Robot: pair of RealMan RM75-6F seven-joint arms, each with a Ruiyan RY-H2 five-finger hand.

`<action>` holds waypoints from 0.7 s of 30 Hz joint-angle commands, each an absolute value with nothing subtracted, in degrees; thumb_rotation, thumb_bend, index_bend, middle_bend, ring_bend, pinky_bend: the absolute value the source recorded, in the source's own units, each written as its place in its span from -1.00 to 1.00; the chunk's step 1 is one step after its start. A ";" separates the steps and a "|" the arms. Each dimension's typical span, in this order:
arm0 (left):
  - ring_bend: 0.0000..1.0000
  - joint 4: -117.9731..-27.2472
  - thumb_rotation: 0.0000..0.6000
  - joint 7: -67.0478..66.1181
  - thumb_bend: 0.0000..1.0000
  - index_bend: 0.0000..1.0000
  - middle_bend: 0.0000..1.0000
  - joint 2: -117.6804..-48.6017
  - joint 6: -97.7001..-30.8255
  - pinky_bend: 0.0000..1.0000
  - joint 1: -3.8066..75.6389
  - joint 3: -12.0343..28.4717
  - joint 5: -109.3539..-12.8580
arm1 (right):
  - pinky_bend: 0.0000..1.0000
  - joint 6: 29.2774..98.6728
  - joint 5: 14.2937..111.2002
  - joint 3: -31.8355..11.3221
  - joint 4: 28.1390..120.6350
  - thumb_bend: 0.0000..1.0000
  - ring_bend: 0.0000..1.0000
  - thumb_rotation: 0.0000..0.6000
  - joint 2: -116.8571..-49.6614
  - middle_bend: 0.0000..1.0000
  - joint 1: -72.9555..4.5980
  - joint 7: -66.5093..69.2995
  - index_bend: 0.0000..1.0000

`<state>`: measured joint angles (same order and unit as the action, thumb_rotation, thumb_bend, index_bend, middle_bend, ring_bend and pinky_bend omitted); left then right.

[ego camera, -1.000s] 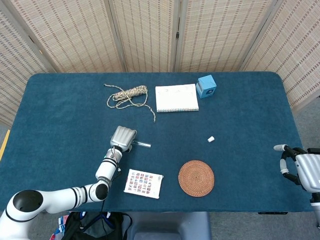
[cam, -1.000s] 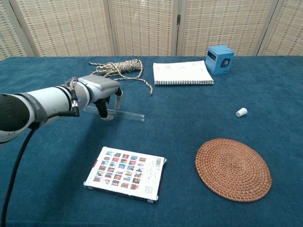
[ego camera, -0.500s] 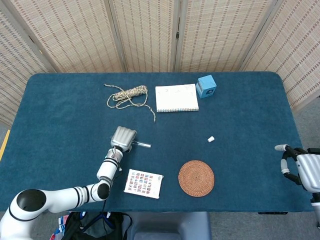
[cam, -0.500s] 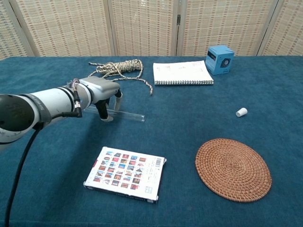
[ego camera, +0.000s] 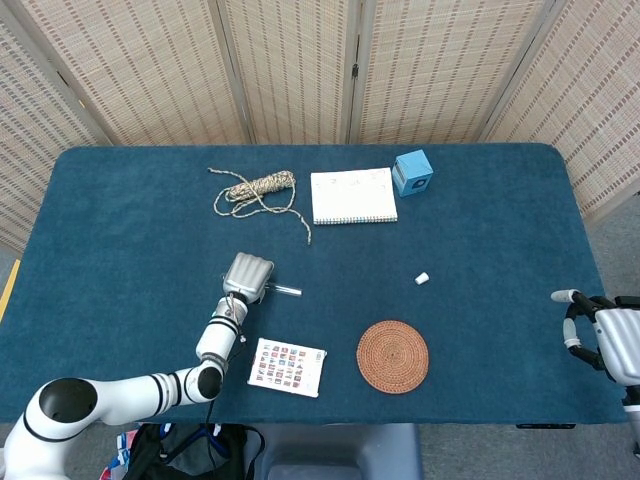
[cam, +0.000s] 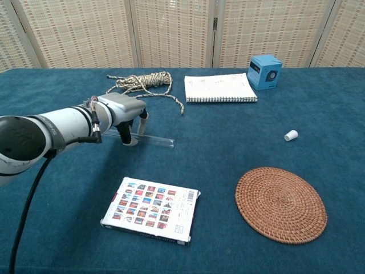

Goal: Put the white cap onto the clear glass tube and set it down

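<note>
- The surface (ego camera: 120, 220) is covered in dark blue cloth, with woven screens (ego camera: 290, 70) standing behind it.
- The left arm (cam: 51, 128) reaches in from the near left, low over the cloth.
- The left hand (cam: 122, 111) sits over the middle of the tube (cam: 154, 140), its fingers (cam: 126, 137) curled down on either side; whether they truly grip the glass I cannot tell.
- The right hand (ego camera: 600, 335) hangs off the surface's near right edge with fingers slightly apart and nothing in them; only the head view shows it.
- A round woven mat (cam: 281, 204) lies near right, well apart from the tube.
- A spiral notebook (cam: 220, 87) lies at the far middle, with a blue cube (cam: 264, 71) just right of it.
- A picture card (cam: 151, 209) lies near the front edge, below the left hand.
- A coil of rope (cam: 142, 83) lies far left of the notebook.
- The tube lies flat, one end pointing right.
- The cap (cam: 291, 135) lies on its side, alone, between cube and mat, well right of the tube.
</note>
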<state>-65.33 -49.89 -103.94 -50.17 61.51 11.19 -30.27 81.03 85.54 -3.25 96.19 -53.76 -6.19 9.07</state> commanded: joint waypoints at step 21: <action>0.80 -83.33 1.00 -34.56 -0.28 0.20 1.00 -91.35 -54.11 1.00 52.89 12.09 -39.57 | 0.50 77.40 83.92 -4.71 98.92 0.41 0.57 1.00 -52.45 0.52 -8.92 2.69 -0.36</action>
